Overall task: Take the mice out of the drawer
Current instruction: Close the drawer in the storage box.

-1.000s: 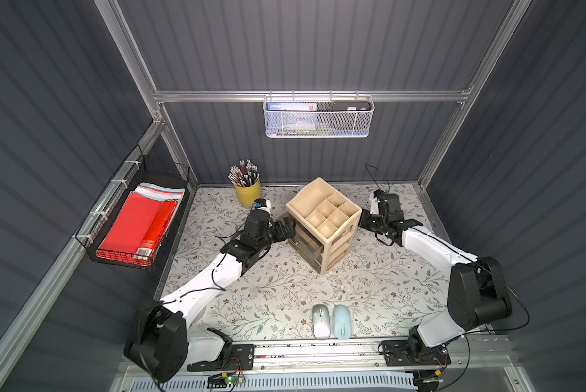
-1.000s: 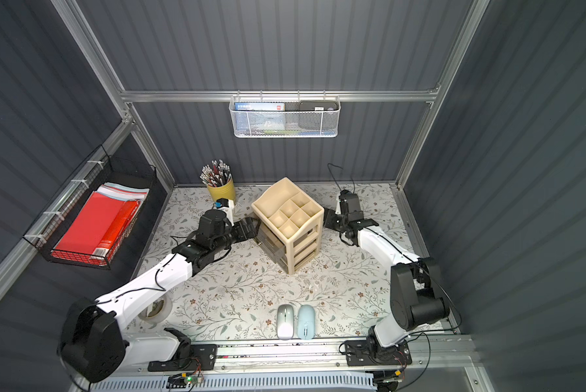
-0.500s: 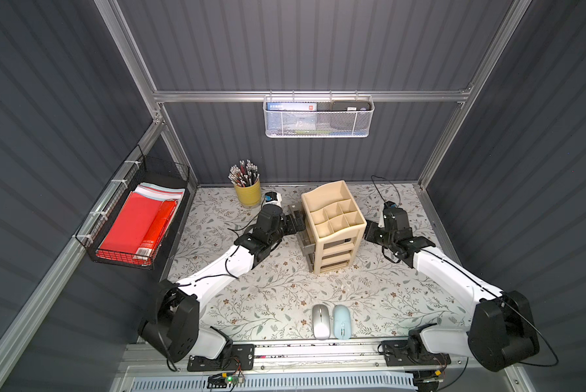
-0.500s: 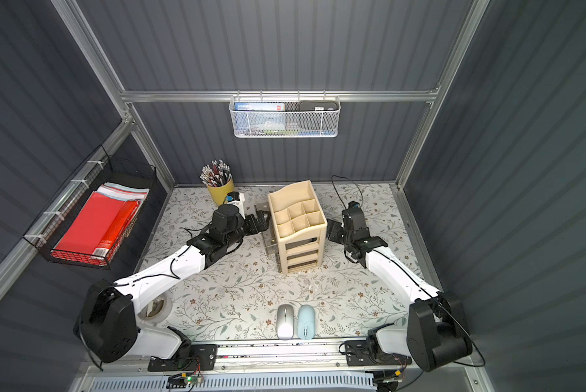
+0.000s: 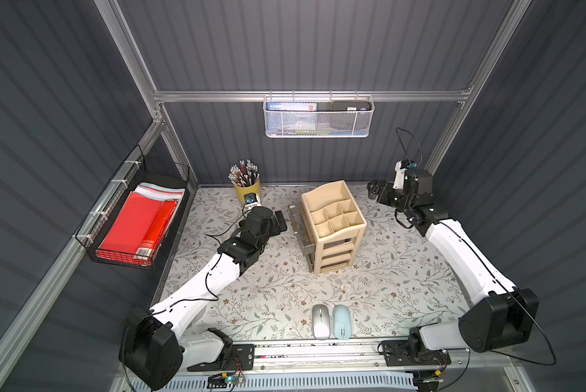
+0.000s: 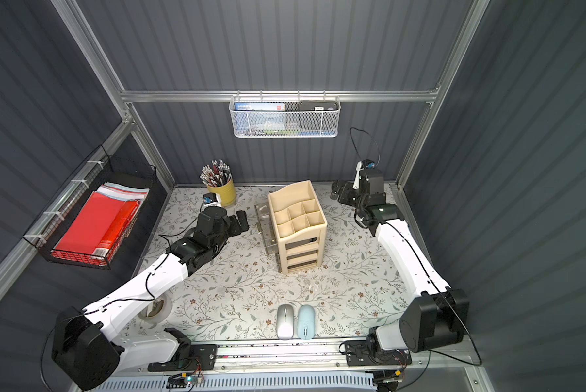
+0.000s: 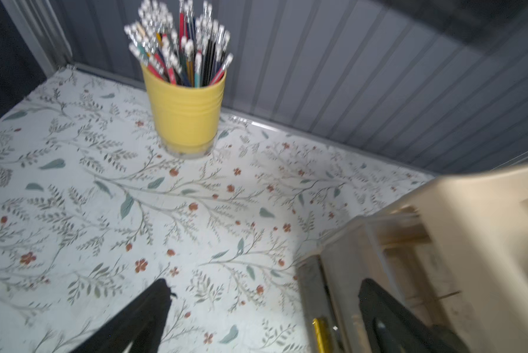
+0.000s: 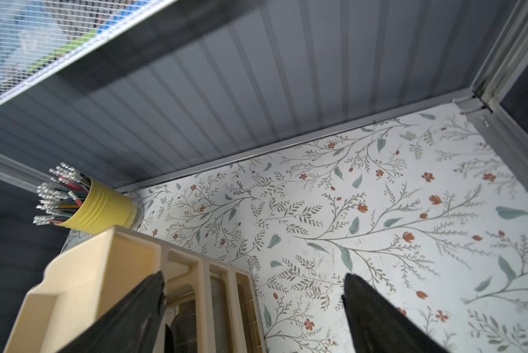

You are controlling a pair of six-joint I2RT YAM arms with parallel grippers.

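A silver-white mouse [image 5: 320, 321] [image 6: 285, 321] and a pale blue mouse [image 5: 342, 321] [image 6: 306, 321] lie side by side at the table's front edge. The beige drawer unit [image 5: 332, 224] [image 6: 298, 220] stands mid-table, its clear drawers [image 5: 298, 220] [image 7: 333, 275] sticking out toward my left gripper [image 5: 279, 220] [image 7: 262, 305], which is open and empty just beside them. A dark rounded shape [image 8: 183, 330] shows inside the unit [image 8: 103, 275]. My right gripper [image 5: 374, 191] [image 8: 253, 293] hangs open and empty behind the unit's right side, apart from it.
A yellow cup of pencils [image 5: 247, 190] [image 7: 184, 113] stands at the back left. A wire basket [image 5: 318, 117] hangs on the back wall and a black basket of red folders [image 5: 139, 224] on the left wall. A tape roll [image 6: 156, 307] lies under the left arm.
The drawer unit has been turned so its drawers face left. My right gripper has drawn back from it toward the back right corner; my left gripper has eased slightly left.
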